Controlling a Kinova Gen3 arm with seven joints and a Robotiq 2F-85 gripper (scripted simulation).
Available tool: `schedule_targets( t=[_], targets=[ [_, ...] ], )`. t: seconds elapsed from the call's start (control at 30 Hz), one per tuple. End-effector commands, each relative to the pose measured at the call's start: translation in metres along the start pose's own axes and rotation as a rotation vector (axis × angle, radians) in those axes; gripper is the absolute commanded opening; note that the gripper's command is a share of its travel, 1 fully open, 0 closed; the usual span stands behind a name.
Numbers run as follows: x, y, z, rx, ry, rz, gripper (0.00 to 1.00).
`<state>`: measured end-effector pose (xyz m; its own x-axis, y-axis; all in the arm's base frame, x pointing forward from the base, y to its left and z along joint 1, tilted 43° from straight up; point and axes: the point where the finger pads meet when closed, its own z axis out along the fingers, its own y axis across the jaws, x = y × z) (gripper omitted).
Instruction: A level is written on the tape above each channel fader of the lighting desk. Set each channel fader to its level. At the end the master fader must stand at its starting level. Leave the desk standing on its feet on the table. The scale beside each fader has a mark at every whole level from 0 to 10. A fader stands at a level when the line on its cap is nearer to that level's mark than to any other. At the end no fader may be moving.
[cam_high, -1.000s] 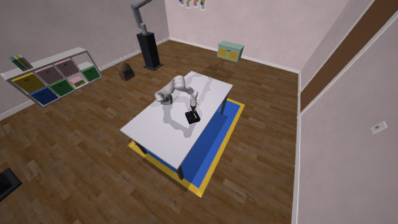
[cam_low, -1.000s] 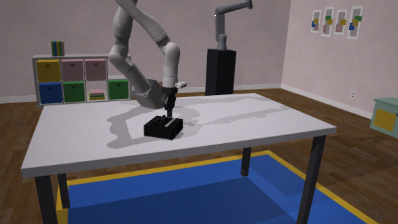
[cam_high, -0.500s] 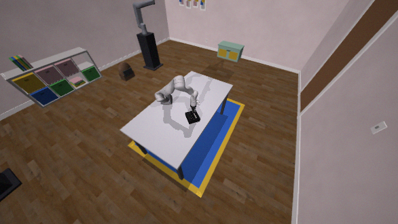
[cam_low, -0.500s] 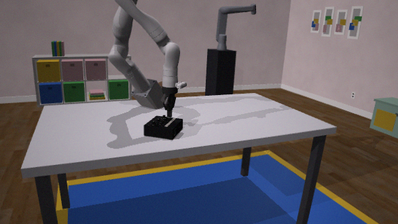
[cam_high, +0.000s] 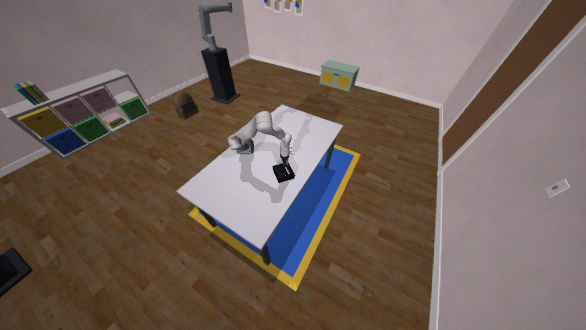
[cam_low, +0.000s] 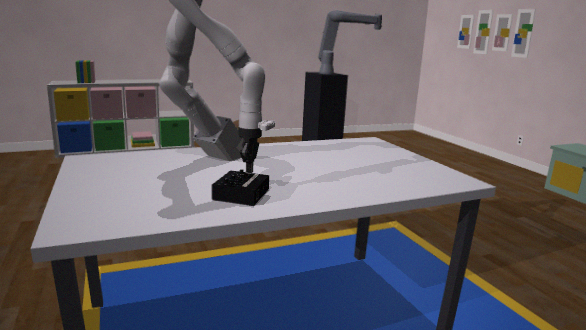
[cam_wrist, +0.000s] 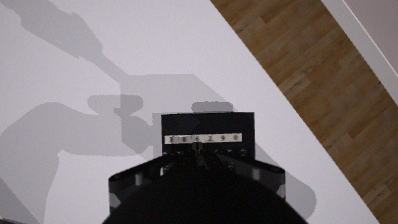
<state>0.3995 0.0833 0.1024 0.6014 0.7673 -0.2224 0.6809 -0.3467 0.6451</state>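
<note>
Exterior view: the dark gripper has its fingers pressed together, holding nothing, right above the small black lighting desk's back edge, near the white tape strip.

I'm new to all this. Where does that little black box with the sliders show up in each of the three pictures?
Top view: the black box is small, just left of the picture's middle, near the table's right edge.
Exterior view: it sits left of centre on the table, under the gripper, which is shut on nothing.
Wrist view: centre, with its white tape strip.
Shared landmark: the white table.
</note>
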Motion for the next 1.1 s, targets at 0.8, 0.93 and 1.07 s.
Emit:
schedule_targets(
  t=[0.8,0.93,1.07],
  targets=[
    [-0.0004,0.0009,0.0020,-0.003,0.002,0.002,0.00],
    [-0.0004,0.0009,0.0040,-0.003,0.002,0.002,0.00],
    [-0.0003,0.0009,0.0069,-0.003,0.002,0.002,0.00]
  ],
)
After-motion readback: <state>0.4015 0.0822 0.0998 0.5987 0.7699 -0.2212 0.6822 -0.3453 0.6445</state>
